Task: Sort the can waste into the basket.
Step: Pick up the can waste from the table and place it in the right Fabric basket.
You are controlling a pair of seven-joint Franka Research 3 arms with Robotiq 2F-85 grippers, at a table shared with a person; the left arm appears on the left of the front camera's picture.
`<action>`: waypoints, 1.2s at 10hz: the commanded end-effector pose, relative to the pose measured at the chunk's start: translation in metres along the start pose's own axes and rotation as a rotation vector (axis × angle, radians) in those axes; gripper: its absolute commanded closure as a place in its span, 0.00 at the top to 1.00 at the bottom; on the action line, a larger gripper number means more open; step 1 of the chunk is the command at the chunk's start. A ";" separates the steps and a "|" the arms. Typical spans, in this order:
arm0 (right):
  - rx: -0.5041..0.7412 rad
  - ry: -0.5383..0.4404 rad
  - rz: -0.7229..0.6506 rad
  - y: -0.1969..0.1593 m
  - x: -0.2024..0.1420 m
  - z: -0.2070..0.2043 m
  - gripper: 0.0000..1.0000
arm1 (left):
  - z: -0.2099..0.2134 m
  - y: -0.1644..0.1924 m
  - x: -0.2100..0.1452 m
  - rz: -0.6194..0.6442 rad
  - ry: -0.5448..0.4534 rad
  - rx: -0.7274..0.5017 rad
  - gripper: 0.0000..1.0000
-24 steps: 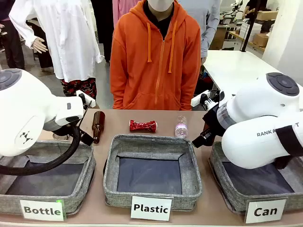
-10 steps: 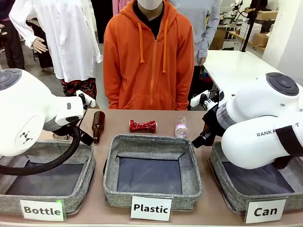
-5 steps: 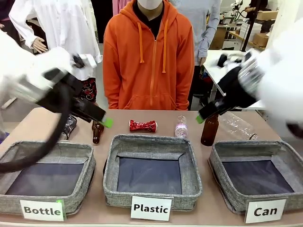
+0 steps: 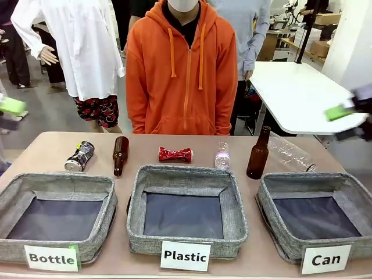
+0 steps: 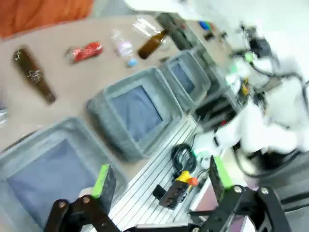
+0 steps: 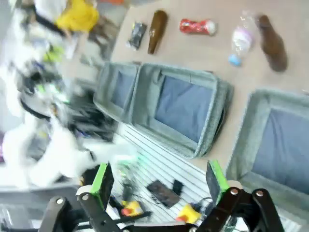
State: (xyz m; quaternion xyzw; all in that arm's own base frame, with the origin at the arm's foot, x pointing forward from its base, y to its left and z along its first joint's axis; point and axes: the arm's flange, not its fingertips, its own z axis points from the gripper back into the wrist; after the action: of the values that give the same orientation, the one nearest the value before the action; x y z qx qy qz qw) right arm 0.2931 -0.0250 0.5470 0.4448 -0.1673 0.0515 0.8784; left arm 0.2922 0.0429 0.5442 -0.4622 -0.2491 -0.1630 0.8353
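In the left wrist view the left pincer [image 5: 159,169] stands wide open with nothing between its green pads, high above the near edge of the desk [image 5: 77,92]. Three grey baskets lie in a row below it. The Can basket [image 5: 186,77] is the farthest of them, its dark lining showing. The red can [image 5: 84,51] lies on the desk beyond the baskets, between a lying brown bottle [image 5: 34,75] and a small plastic bottle [image 5: 123,48]. This picture is blurred.

In the right wrist view the right pincer [image 6: 158,166] is also spread wide and holds nothing. The Can basket sits at the right of the row, nearest this pincer. On the desk behind the row the silver can [image 6: 136,35] lies just beside the lying brown bottle. The red can comes next, then the small plastic bottle and a second brown bottle [image 6: 271,41].

In the front view both cans lie on the desk behind the baskets. The silver can is behind the basket labelled "Bottle" [image 4: 58,181], at the left. The red can is behind the basket labelled "Plastic" [image 4: 186,174], in the middle. Both are well apart from the Can basket at the right. The second brown bottle stands upright just behind that basket's far left corner, with a clear bottle [image 4: 290,153] lying beside it. A person in an orange hoodie [image 4: 183,70] stands at the far side. Blurred green pads show at the left and right edges.
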 end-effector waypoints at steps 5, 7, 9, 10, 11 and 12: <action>0.323 -0.527 -0.435 -0.177 -0.052 0.078 1.00 | 0.053 0.136 -0.081 0.532 -0.547 -0.064 1.00; 0.323 -0.485 -0.475 -0.188 -0.042 0.110 1.00 | 0.095 0.161 -0.071 0.533 -0.463 -0.062 1.00; 0.323 -0.485 -0.475 -0.188 -0.042 0.110 1.00 | 0.095 0.161 -0.071 0.533 -0.463 -0.062 1.00; 0.323 -0.485 -0.475 -0.188 -0.042 0.110 1.00 | 0.095 0.161 -0.071 0.533 -0.463 -0.062 1.00; 0.323 -0.485 -0.475 -0.188 -0.042 0.110 1.00 | 0.095 0.161 -0.071 0.533 -0.463 -0.062 1.00; 0.323 -0.485 -0.475 -0.188 -0.042 0.110 1.00 | 0.092 0.160 -0.069 0.565 -0.478 -0.069 1.00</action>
State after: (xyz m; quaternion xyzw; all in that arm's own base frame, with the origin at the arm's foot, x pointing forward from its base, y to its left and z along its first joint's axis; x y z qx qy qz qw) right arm 0.2678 -0.2206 0.4469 0.5979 -0.2418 -0.2373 0.7265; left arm 0.2886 0.2078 0.4367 -0.5644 -0.2933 0.1766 0.7511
